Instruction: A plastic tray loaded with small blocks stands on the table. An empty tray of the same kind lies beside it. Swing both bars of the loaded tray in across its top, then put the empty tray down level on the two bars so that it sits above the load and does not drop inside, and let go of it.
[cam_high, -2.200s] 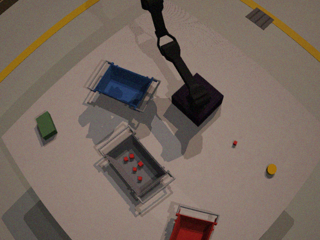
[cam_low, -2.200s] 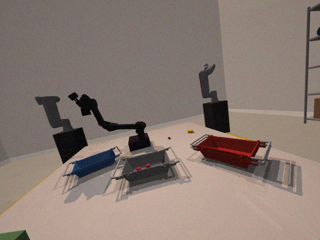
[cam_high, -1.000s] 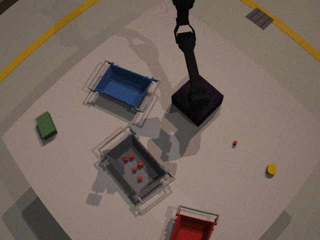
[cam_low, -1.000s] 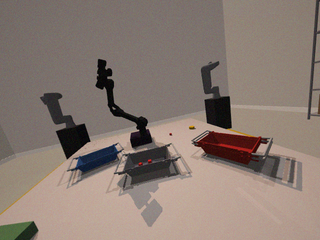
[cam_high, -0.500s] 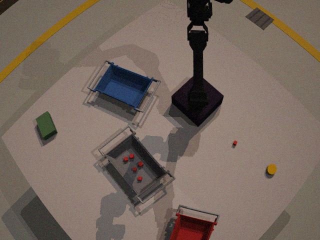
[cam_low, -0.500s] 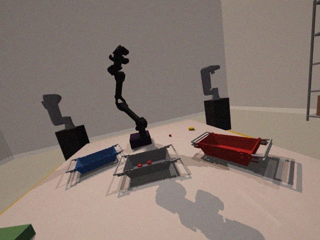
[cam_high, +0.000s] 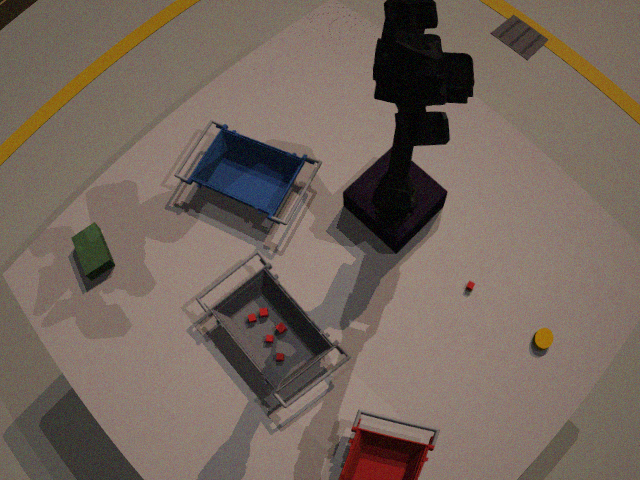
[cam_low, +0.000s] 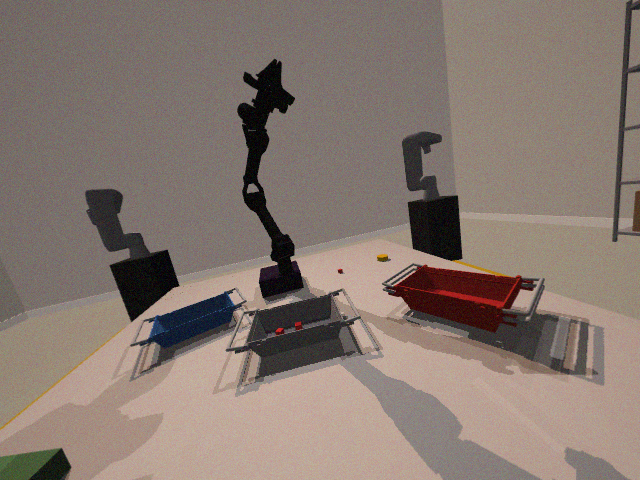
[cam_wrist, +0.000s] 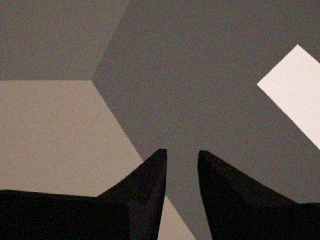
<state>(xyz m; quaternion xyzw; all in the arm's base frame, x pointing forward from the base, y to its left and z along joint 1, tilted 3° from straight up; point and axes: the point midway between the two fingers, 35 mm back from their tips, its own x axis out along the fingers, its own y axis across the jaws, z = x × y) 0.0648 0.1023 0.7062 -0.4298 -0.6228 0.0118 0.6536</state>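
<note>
The grey tray (cam_high: 289, 310) (cam_low: 299, 341) stands upright with several small red blocks (cam_high: 280, 327) (cam_low: 298, 325) on its floor. Its left bar (cam_high: 227, 276) and right bar (cam_high: 316, 380) are swung out past its ends. An empty blue tray (cam_high: 263, 149) (cam_low: 196, 326) stands apart from it, beside its left end. An empty red tray (cam_high: 379, 465) (cam_low: 449, 310) stands on its other side, cut off in the top view. My gripper (cam_wrist: 182, 157) is raised high above the base, away from all trays. Its fingers are a narrow gap apart, with nothing between them.
A green block (cam_high: 93, 250) (cam_low: 33, 467) lies left of the trays. A loose red cube (cam_high: 469, 285) (cam_low: 340, 270) and a yellow disc (cam_high: 543, 338) (cam_low: 382, 257) lie on the arm's other side. The arm's base (cam_high: 395, 227) (cam_low: 280, 283) stands near the blue tray.
</note>
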